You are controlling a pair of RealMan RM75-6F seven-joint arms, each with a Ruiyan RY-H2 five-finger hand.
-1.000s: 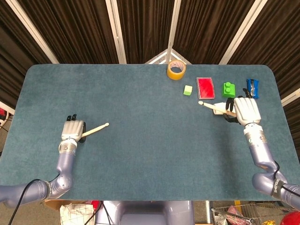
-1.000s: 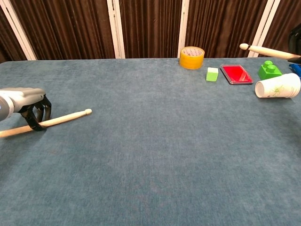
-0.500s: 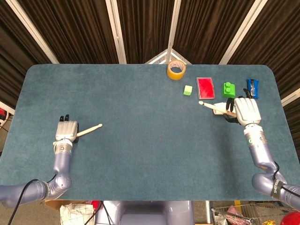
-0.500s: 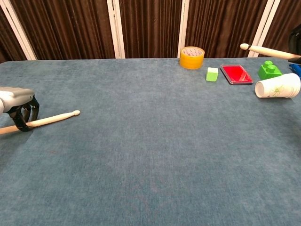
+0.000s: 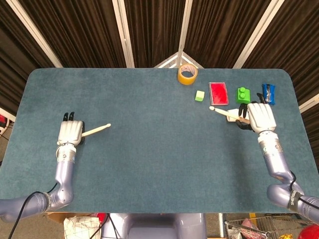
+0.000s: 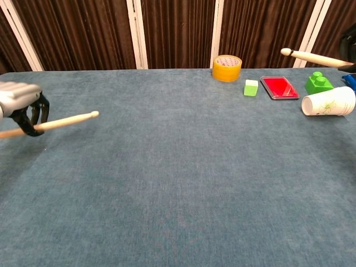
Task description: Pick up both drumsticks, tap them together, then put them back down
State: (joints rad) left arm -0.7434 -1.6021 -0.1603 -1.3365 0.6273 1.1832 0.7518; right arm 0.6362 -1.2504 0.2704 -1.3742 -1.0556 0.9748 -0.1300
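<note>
Nearest to you, your left hand (image 5: 70, 133) has its fingers wrapped around the left drumstick (image 6: 67, 119), held clear above the table (image 5: 159, 149). Farther off, your right hand (image 5: 261, 117) holds the right drumstick (image 6: 314, 58) raised. Both sticks look light, stiff and smooth: keep the grip near the butt end.

In the chest view, the right hand is almost wholly past the right edge, so only the tip end of its drumstick (image 6: 311, 57) shows. The left hand (image 6: 22, 105) is cut by the left edge, and the butt of the left drumstick (image 6: 61, 120) runs out of frame there. A blue object (image 6: 350, 82) beside the paper cup (image 6: 328, 101) is clipped to a sliver. In the head view, the right hand (image 5: 261, 117) covers the cup and the right drumstick's grip.
</note>
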